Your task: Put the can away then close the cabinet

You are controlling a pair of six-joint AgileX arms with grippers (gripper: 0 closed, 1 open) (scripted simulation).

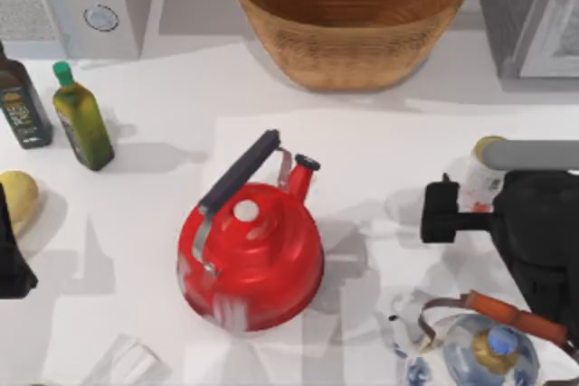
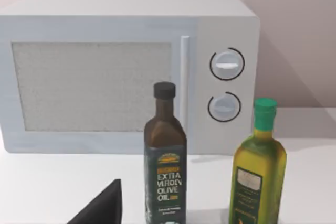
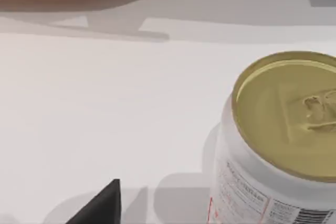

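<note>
The can [image 1: 482, 172] stands upright near the table's right edge, white-labelled with red marks and a pale-gold top [image 3: 290, 109]. My right gripper [image 1: 487, 205] is open just in front of it. Its left finger [image 1: 441, 211] is to the can's left and apart from it, and the arm covers the can's right part. In the right wrist view the can fills the near right corner, a dark fingertip [image 3: 102, 205] well clear of it. The grey cabinet [image 1: 529, 15] is at the back right corner. My left gripper [image 1: 11, 259] is parked open at the left edge.
A red kettle [image 1: 251, 255] stands mid-table, left of the can. A wicker basket [image 1: 351, 15] is at the back, a microwave [image 2: 126, 72] at the back left. Two oil bottles [image 1: 23, 101] [image 1: 81, 119] stand before it. A blue-and-white teapot [image 1: 479, 350] is at the front right.
</note>
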